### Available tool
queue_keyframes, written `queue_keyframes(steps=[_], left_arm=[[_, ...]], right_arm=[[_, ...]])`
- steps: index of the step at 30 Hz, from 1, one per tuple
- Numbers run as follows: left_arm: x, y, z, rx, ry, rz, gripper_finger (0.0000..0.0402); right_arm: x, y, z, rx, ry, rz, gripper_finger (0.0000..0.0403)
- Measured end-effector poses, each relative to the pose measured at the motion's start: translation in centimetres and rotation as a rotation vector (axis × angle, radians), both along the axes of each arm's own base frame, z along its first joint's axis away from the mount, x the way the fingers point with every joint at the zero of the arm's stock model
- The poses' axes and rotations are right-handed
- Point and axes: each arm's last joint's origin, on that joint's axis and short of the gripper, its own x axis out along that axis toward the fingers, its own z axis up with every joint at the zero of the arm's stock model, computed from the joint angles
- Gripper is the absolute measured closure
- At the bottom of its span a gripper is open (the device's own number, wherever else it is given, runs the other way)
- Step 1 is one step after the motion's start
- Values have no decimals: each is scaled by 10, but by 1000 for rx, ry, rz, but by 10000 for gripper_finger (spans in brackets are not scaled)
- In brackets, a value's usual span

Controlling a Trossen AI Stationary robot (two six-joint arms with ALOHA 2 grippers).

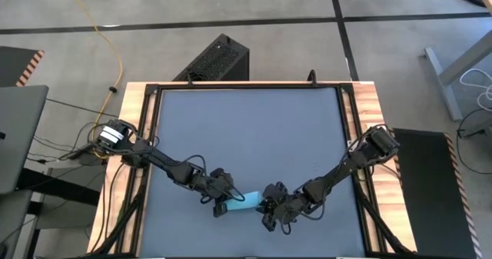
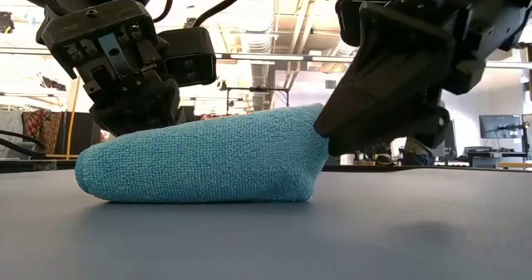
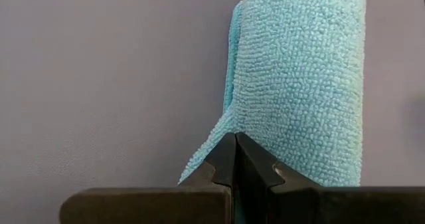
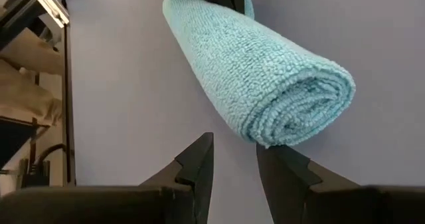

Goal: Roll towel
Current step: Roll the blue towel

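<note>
The towel [image 1: 244, 203] is a light blue cloth rolled into a short thick roll. It lies on its side on the dark grey tabletop near the front edge, and its spiral end [image 4: 302, 111] faces my right gripper. My left gripper [image 3: 236, 139] is shut at the roll's left end. My right gripper [image 4: 234, 151] stands open just off the roll's right end, with nothing between its fingers. In the low view the roll [image 2: 208, 159] sits flat on the table between both grippers. My left gripper has its shut fingertips against the roll's left end [image 3: 226, 127], where a loose corner of cloth tapers out. It comes slanting down from the table's left. I see cloth between the fingers. My right gripper is close to the roll's right end [image 2: 320, 126]; whether it touches, I cannot tell.
A black box [image 1: 219, 59] stands on the floor beyond the table's far edge, and a laptop [image 1: 15, 128] sits off the left side. A wooden frame [image 1: 134, 136] borders the tabletop. Bare tabletop [image 1: 246, 128] stretches toward the far edge.
</note>
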Motion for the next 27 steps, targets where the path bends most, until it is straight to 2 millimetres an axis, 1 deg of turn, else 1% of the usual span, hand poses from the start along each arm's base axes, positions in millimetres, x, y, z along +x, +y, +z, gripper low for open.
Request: queue_keyframes(steps=[3, 7, 12, 19, 23, 27], left_arm=[[0, 0, 0, 0, 0, 0, 401], [0, 0, 0, -7, 2, 3, 401], [-1, -2, 0, -16, 5, 1, 401], [-2, -5, 0, -19, 6, -7, 401], [-2, -5, 0, -24, 8, -3, 401], [-2, -5, 0, -24, 8, -3, 401]], right_arm=[[2, -2, 0, -12, -5, 5, 257], [2, -2, 0, -26, -2, 15, 242], [-2, -3, -3, -18, 53, 35, 226], [0, -1, -1, -6, 23, 34, 230], [3, 0, 4, -41, -38, 44, 231], [3, -1, 4, -91, -53, 38, 232]])
